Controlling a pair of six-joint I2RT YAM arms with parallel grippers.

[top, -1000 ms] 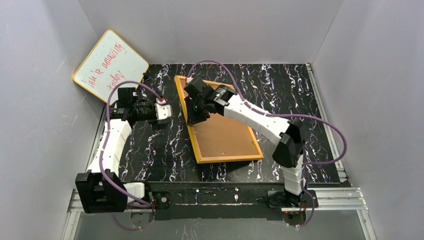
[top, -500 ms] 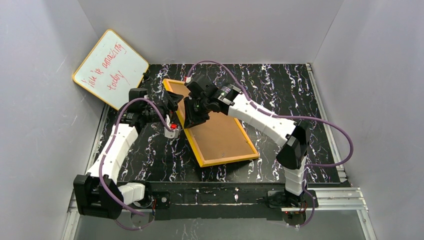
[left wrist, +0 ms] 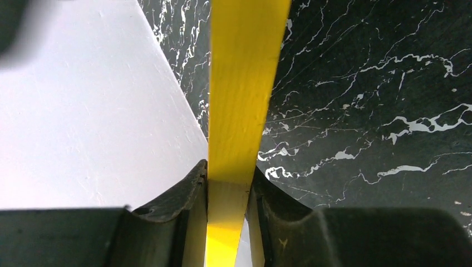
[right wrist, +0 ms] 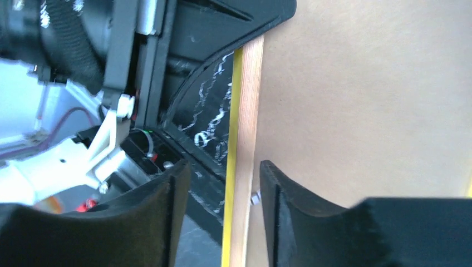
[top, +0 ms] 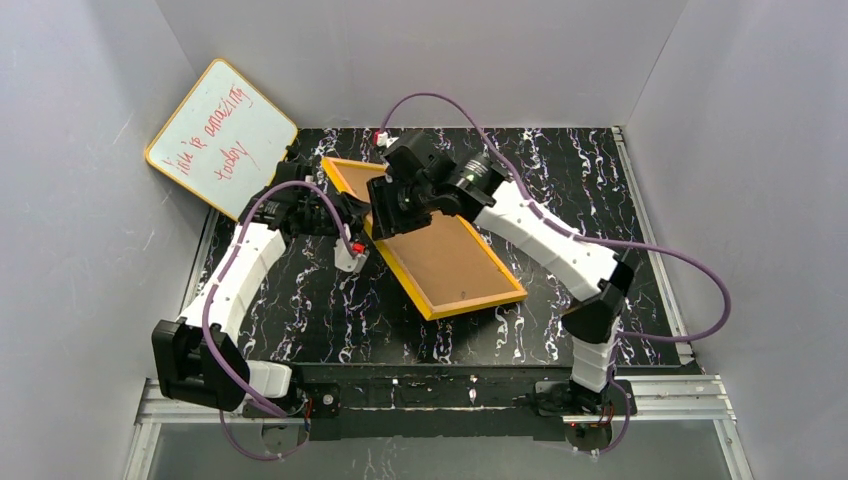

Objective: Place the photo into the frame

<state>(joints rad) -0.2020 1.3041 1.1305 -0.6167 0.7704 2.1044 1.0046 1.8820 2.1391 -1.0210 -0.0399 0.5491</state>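
The frame [top: 447,262] is held back-up and askew above the black marbled table, its brown back showing inside the yellow rim. My left gripper [top: 352,220] is shut on the frame's left rim. In the left wrist view that yellow rim [left wrist: 239,83] is pinched between the two fingers [left wrist: 183,197] of this gripper [left wrist: 229,173]. My right gripper [top: 386,212] stands over the same rim, a little nearer the front. In the right wrist view the right gripper [right wrist: 222,173] is open, with the rim [right wrist: 243,139] loose between its fingers [right wrist: 275,189]. The photo is out of view.
A yellow-rimmed whiteboard [top: 220,135] with red handwriting leans in the back left corner. Grey walls close in the table [top: 560,170] on three sides. The left arm's body [right wrist: 67,161] sits close beside the right gripper.
The left gripper swung right to the frame's left rim and shut on it. The right gripper's jaws opened off the rim. The frame turned, and its near end moved right.
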